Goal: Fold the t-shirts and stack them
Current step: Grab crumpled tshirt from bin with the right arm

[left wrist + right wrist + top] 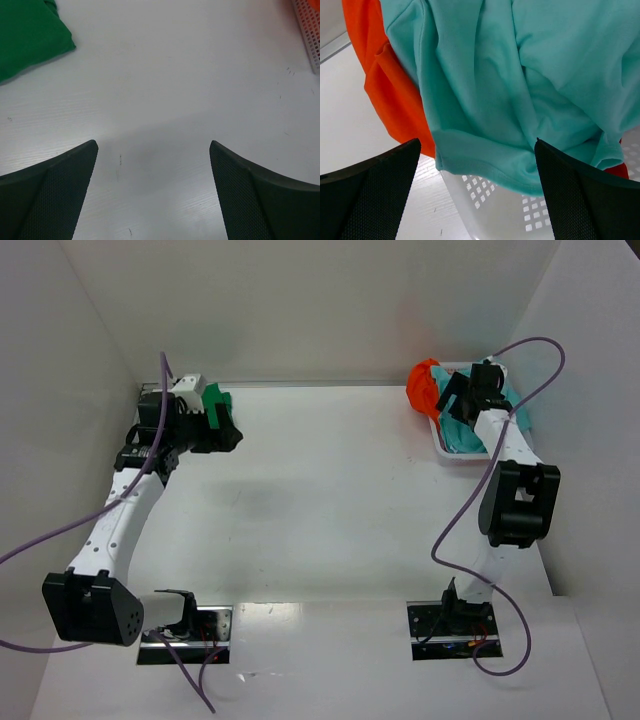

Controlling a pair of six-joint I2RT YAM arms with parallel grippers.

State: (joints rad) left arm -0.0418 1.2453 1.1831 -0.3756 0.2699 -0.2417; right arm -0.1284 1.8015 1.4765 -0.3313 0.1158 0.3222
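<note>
Three t-shirts counted: one green t-shirt point(215, 397), one orange t-shirt point(424, 388), one teal t-shirt point(520, 75). One mesh basket point(490, 215) counted.

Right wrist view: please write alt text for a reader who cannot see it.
A light teal t-shirt hangs over the rim of a white mesh basket, with an orange t-shirt beside it on the left. The right end effector is open near the cloth, holding nothing.

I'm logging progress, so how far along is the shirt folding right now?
Looks done: the dark green shirt sits folded, far left on the table. In hand: nothing; the right claw hangs open over the light teal shirt draped on the basket, and the left claw is open above the table. Left: teal and the orange shirt unfolded, nothing stacked.
</note>
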